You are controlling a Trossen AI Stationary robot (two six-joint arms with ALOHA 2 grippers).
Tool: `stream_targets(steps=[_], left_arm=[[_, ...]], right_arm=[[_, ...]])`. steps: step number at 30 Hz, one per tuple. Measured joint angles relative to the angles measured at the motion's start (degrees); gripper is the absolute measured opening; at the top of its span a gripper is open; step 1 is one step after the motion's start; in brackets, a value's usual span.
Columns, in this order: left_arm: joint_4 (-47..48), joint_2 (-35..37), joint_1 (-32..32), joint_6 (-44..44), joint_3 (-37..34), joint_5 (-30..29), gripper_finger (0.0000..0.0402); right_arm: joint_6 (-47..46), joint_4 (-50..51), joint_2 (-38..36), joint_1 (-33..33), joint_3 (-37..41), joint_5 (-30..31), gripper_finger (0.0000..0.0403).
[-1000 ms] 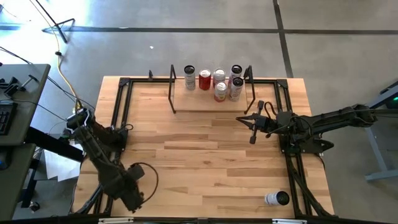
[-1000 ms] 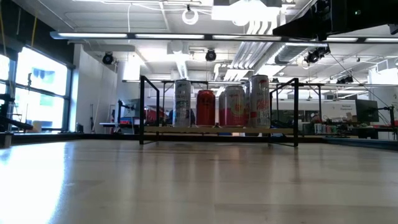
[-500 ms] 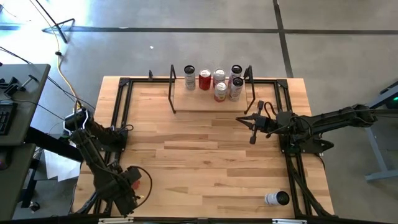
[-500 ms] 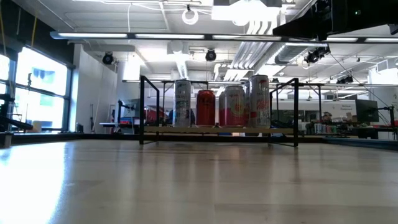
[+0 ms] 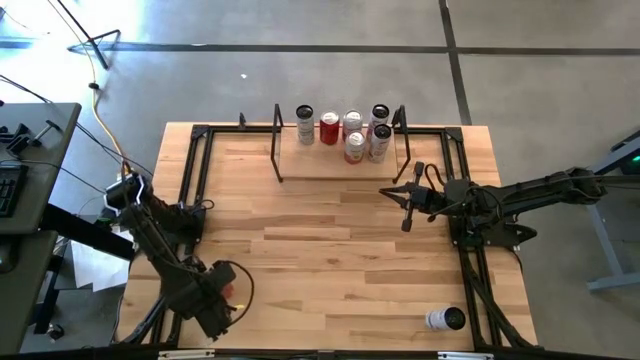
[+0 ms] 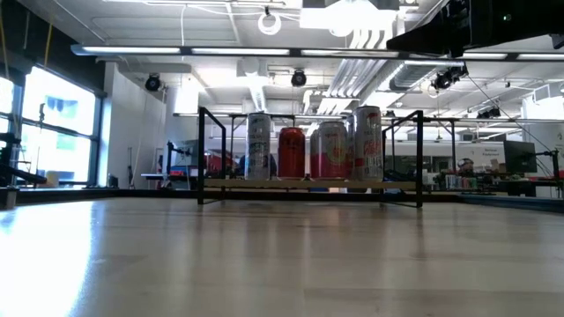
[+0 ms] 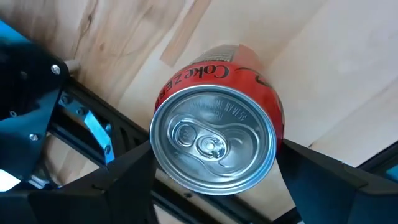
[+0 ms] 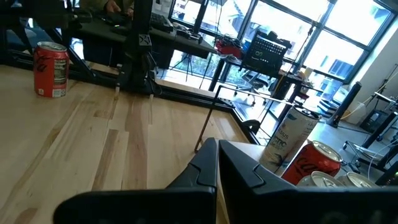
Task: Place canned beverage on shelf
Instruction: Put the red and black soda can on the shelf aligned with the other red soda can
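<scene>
Compared with half a second earlier, the left gripper point(image 5: 222, 296) is found slightly farther right and farther from the near edge of the table point(image 5: 330, 250), close to its position of a full second ago; the rest of the scene is unchanged. A red cola can point(image 7: 219, 118) is framed between the two dark fingers point(image 7: 124, 168) of the left gripper, one at each side of the can. The jaws are spread wide at the can's sides, and it cannot be told whether the can is gripped firmly. In the high view only a small red patch point(image 5: 228, 290) of this can is visible under the gripper, at the near left part of the table.

The right gripper point(image 5: 407, 214) is held over the right half of the table, near the shelf point(image 5: 335, 165), with its jaws clenched on nothing.

The shelf is located at the far edge of the table, and six cans point(image 5: 345, 132) are standing upright on it in a close group. In the low view four of them point(image 6: 313, 145) are seen between the black end frames point(image 6: 202, 154).

A white can point(image 5: 445, 319) is standing upright at the near right corner, well apart from both grippers.
</scene>
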State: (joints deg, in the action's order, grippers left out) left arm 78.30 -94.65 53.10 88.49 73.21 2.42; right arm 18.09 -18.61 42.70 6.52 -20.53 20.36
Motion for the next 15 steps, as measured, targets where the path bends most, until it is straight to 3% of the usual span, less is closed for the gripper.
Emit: stream_targets(steps=[9,15], left_arm=[[-8.8,0.0,-6.9,3.7,0.0,-4.7,0.0314],[-10.6,0.0,-11.4,-0.8,0.0,-6.0,0.0314]], right_arm=[[0.0,0.0,0.0,0.0,0.0,0.0,0.0000],[0.2,0.0,0.0,0.0,0.0,0.0,0.0000]])
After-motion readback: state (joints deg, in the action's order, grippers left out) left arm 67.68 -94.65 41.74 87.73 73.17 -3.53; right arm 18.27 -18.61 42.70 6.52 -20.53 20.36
